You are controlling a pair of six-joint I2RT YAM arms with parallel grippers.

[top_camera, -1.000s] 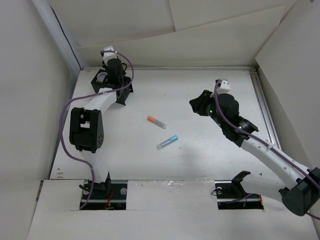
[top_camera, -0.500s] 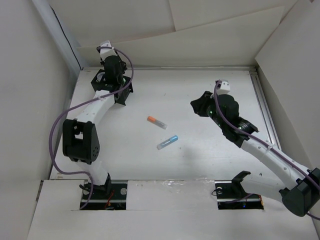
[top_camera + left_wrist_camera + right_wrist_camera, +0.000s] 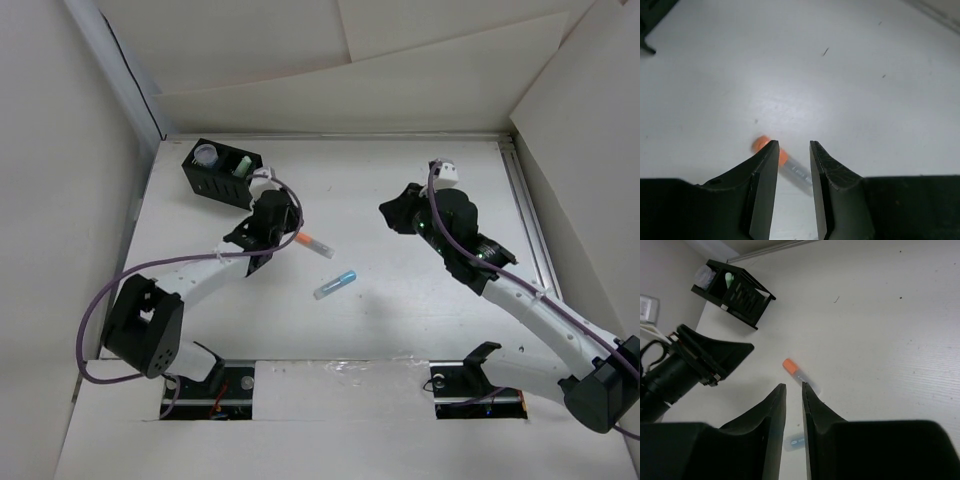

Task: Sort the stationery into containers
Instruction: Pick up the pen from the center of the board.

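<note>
Orange highlighter [image 3: 786,162] lies slantwise on the desk [image 3: 865,75] beneath the left claw [image 3: 791,145], its jaws narrowly apart, so a descent could strike the barrel and roll it away.

White arms [image 3: 200,273], blk joints [image 3: 150,325], purple cables [image 3: 431,190]

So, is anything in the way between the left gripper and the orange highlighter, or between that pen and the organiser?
Nothing visible. The left gripper hangs open just over the orange highlighter, and no object lies between the pen and the black organiser. The blue highlighter lies nearer the arm bases, off that line.
</note>
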